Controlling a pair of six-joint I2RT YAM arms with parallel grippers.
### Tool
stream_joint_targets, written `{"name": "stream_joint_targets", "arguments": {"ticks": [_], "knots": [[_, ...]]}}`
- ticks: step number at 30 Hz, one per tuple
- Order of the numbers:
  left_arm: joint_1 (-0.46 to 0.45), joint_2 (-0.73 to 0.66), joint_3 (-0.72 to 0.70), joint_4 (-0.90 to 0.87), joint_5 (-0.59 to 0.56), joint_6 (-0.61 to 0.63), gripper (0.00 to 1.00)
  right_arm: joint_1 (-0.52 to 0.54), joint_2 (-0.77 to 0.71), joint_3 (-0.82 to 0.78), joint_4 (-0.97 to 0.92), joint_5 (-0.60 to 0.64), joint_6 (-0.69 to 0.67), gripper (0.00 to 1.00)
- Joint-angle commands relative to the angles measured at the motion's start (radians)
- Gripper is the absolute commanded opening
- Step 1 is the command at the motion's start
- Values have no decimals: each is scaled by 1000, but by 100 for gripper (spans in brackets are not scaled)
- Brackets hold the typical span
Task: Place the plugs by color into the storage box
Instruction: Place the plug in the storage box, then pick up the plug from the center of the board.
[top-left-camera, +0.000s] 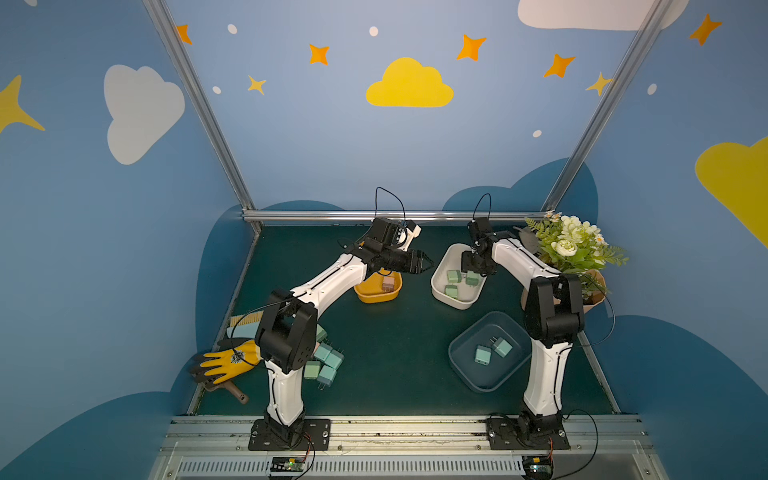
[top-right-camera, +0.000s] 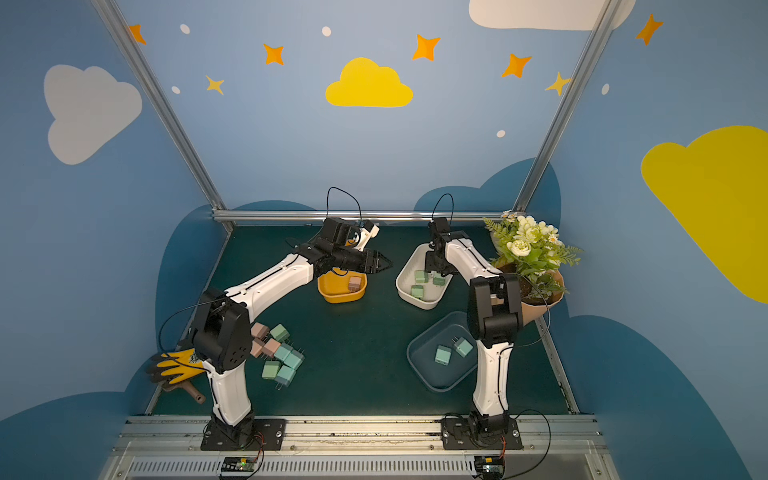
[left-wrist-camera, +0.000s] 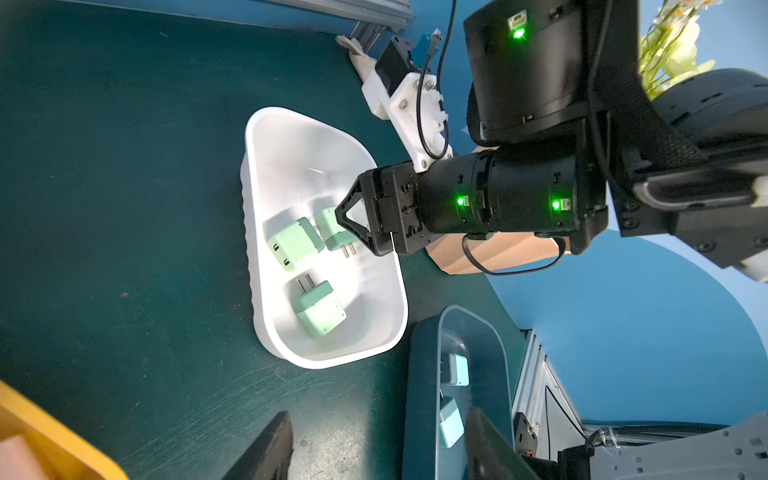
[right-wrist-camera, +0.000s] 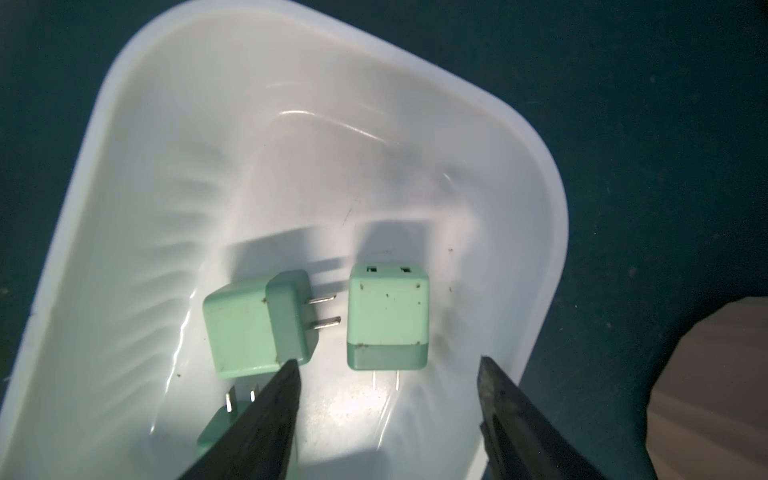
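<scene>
Blue bin (top-left-camera: 494, 376) holds two teal plugs (top-left-camera: 482, 354); white bin (top-left-camera: 451, 257) three green plugs (top-left-camera: 453, 276).

No readable text, labels or numbers, dark emblem on yellow glove (top-left-camera: 226, 362) too small to read

Green mat (top-left-camera: 395, 340) — yellow bin (top-left-camera: 363, 297), white bin (top-left-camera: 440, 272), blue bin (top-left-camera: 490, 380), plugs (top-left-camera: 328, 361), glove (top-left-camera: 230, 361).

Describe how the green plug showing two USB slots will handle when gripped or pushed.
The green plug looks like rigid boxy plastic, so it likely won't flex or roll. Its smooth rounded faces may slip in a grip. Pushed, it would probably slide across the glossy white bin rather than tip.
</scene>
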Motion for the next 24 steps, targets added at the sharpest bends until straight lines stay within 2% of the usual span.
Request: {"name": "stream_joint_targets", "arguments": {"ticks": [1,7,17,24], "knots": [[0,-5,41,-45,-25,0,66,3,-6,39,-48,-27,8,69],[0,-44,24,-102,-79,-44,66,37,-52,41,-61,-32,28,69],[0,-221,-136,-145,-142,-128,67,183,-158,31,-141,-21,-7,69],[0,-419,-344,-184,-223,-50,67,327,-284,-155,-42,-133,38,69]]}}
